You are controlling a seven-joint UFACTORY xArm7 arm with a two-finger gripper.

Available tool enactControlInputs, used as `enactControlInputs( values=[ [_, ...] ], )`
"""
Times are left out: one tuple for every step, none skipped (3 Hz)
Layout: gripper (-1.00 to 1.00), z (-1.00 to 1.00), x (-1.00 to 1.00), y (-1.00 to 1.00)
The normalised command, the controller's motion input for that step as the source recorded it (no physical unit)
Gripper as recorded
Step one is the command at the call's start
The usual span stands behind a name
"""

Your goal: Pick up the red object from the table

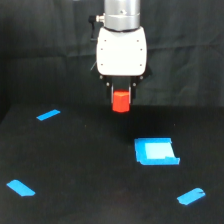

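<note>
Surface (75,165): wide, flat, matte black, filling the lower half of the exterior view; a black curtain (40,50) hangs behind it at 12 o'clock

Arm (121,14): one silver-grey cylindrical segment descending from the top edge at 12 o'clock, ending in a white rounded housing (122,52) set just above the gripper (121,95)

Blue square pad (156,151): flat on the surface toward 4 o'clock from frame centre, well apart from the arm; a paler patch at its middle

Blue tape strips, three: one at 10 o'clock (48,115), one at 8 o'clock (21,188), one at 5 o'clock (191,196)

Red object (121,101): small red-orange cylinder, upright, directly under the white housing, its upper part between the dark fingers (133,92); it appears lifted slightly clear of the surface, though the soft focus leaves that uncertain

Fingers: closed against both sides of the red object, gripping it
</note>
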Motion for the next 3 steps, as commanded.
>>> enactControlInputs(
  values=[
    [-0.99,0.81,-0.03,0.08],
    [-0.99,0.39,-0.17,0.03],
    [-1.00,0.77,-0.20,-0.04]
  ],
)
